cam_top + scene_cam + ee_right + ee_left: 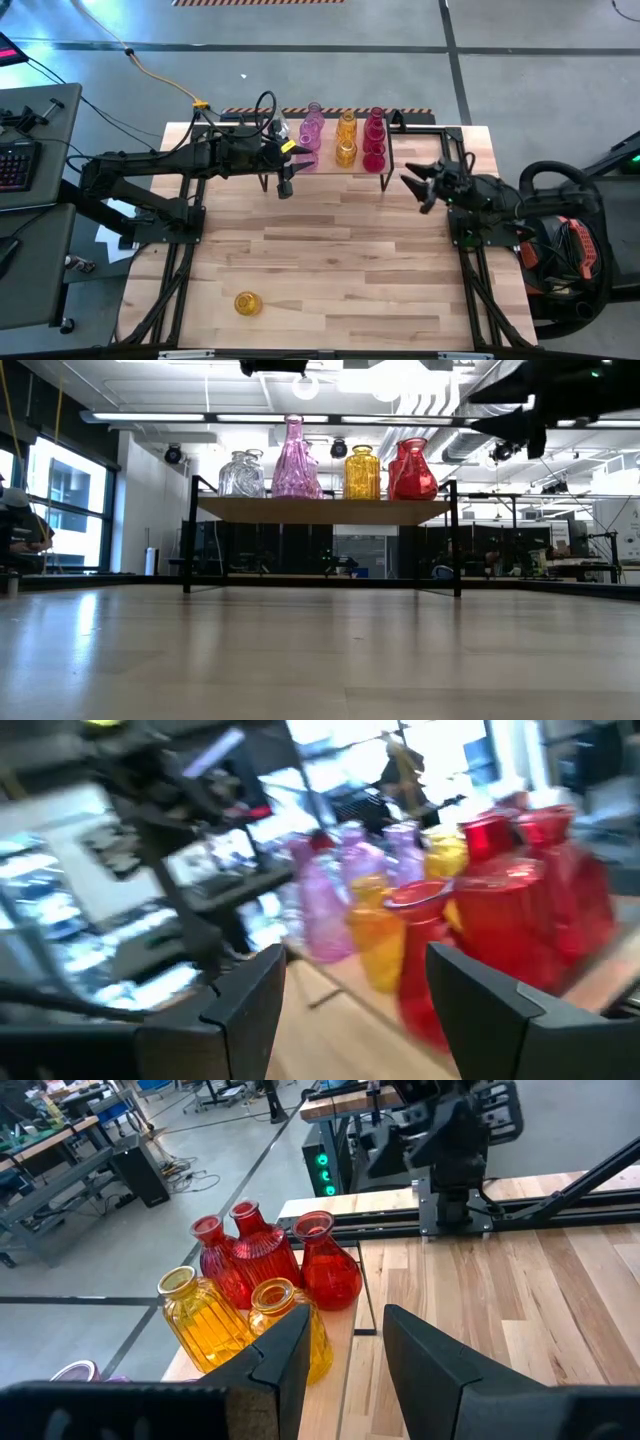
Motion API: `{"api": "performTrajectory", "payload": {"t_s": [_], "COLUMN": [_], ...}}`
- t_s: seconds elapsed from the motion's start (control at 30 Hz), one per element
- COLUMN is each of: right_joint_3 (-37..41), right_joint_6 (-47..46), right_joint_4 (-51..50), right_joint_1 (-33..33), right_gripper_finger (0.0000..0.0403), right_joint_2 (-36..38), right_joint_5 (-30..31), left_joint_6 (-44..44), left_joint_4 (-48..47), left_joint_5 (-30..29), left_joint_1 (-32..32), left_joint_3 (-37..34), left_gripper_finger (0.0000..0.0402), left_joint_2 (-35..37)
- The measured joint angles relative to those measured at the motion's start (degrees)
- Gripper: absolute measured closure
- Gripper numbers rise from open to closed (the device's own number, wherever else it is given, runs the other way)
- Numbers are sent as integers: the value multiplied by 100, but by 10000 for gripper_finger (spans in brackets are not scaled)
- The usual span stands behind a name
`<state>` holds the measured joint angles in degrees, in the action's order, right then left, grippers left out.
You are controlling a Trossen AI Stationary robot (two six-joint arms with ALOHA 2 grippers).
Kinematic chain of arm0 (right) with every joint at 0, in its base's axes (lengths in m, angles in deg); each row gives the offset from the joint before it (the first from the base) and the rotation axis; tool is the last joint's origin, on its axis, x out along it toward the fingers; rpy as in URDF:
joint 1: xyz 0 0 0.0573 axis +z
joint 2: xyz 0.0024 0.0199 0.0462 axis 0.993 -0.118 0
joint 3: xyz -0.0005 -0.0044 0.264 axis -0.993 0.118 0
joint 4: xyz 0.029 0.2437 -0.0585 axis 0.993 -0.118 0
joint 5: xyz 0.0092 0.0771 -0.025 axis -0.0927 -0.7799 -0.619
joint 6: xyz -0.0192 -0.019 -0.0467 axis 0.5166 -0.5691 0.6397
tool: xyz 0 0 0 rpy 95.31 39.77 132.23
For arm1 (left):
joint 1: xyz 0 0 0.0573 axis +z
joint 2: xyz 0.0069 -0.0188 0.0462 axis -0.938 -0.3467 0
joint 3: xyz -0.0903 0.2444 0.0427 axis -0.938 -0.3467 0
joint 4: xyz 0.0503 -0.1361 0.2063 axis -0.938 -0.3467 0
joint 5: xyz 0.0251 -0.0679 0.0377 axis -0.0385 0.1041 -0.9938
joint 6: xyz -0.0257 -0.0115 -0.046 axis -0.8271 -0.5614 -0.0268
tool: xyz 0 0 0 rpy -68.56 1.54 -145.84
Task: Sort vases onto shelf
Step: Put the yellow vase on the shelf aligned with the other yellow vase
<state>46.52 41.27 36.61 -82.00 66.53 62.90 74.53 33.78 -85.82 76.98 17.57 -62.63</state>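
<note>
The shelf [320, 510] stands at the table's far middle on black wire legs. On it stand clear vases [243, 475], pink vases [310, 135], amber vases [205, 1315] and red vases [262, 1255], all on their bases. One amber vase [247, 303] sits alone on the tabletop near the front left. My left gripper [345, 1360] hangs open and empty just in front of the shelf's left part [285, 185]. My right gripper [345, 1000] is open and empty, off the shelf's right end [415, 190], facing the red vases [500, 910].
The wide butcher-block tabletop [330, 260] lies bare between the shelf and the lone amber vase. Black frame rails [180, 270] run along both table sides. A desk with a keyboard [15, 165] stands beyond the left edge.
</note>
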Motion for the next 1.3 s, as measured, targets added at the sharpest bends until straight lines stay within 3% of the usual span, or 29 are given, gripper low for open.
{"api": "performTrajectory", "payload": {"t_s": [0.27,0.43,0.8,1.3], "right_joint_3": [851,1137,1159,1159], "right_joint_6": [466,578,168,-64], "right_joint_4": [24,-152,-1594,-1869], "right_joint_1": [209,357,424,424], "right_gripper_finger": [176,176,176,176], "right_joint_2": [1090,1383,1427,1428], "right_joint_5": [-674,-622,-537,-535], "left_joint_6": [0,0,0,0], "left_joint_4": [0,0,0,0], "left_joint_5": [0,2,1,2], "left_joint_1": [0,-1,-2,-2], "left_joint_3": [0,0,0,0], "left_gripper_finger": [282,282,282,282], "left_joint_2": [0,0,0,0]}}
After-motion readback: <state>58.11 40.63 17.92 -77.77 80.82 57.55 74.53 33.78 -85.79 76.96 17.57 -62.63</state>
